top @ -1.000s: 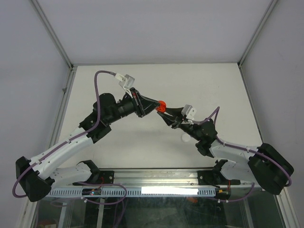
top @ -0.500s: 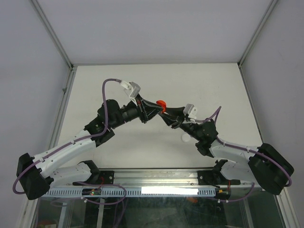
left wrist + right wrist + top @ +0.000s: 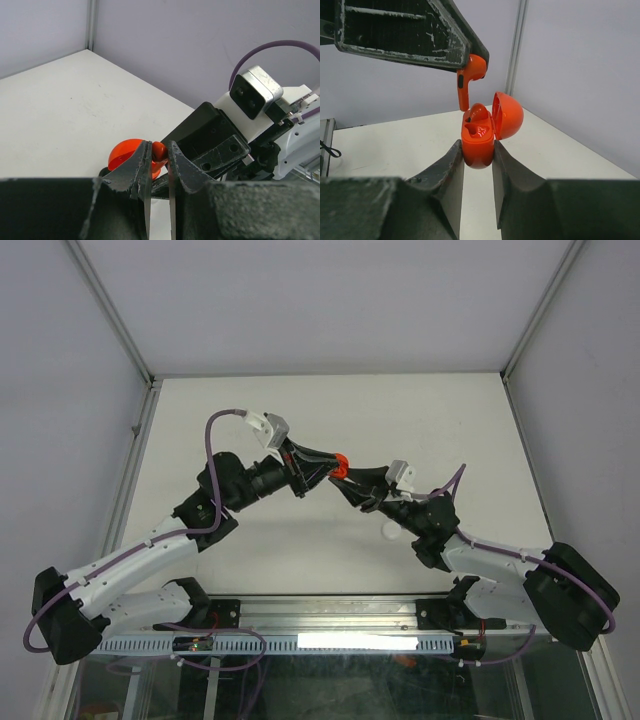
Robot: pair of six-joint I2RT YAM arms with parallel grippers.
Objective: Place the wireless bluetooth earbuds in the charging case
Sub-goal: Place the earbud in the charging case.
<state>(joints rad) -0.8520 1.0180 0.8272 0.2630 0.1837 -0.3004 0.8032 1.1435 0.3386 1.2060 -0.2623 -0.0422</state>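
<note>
My right gripper (image 3: 478,148) is shut on the base of a red charging case (image 3: 478,145), held upright above the table. Its lid (image 3: 508,115) hangs open to the right. My left gripper (image 3: 159,152) is shut on a red earbud (image 3: 468,80), whose stem points down just above the case's far slot. In the left wrist view the earbud (image 3: 159,150) sits pinched between the fingertips, with the case's lid (image 3: 122,152) behind them. From above, the two grippers meet at the red case (image 3: 341,462) over the table's middle. I cannot tell what fills the near slot.
A small white round object (image 3: 390,530) lies on the white table (image 3: 440,420) beside the right arm's wrist. Grey walls and metal posts (image 3: 130,430) enclose the table on three sides.
The left arm's wrist has turned and its elbow shifted, while the earbud stays right over the open case. The right arm and the case have hardly moved.
</note>
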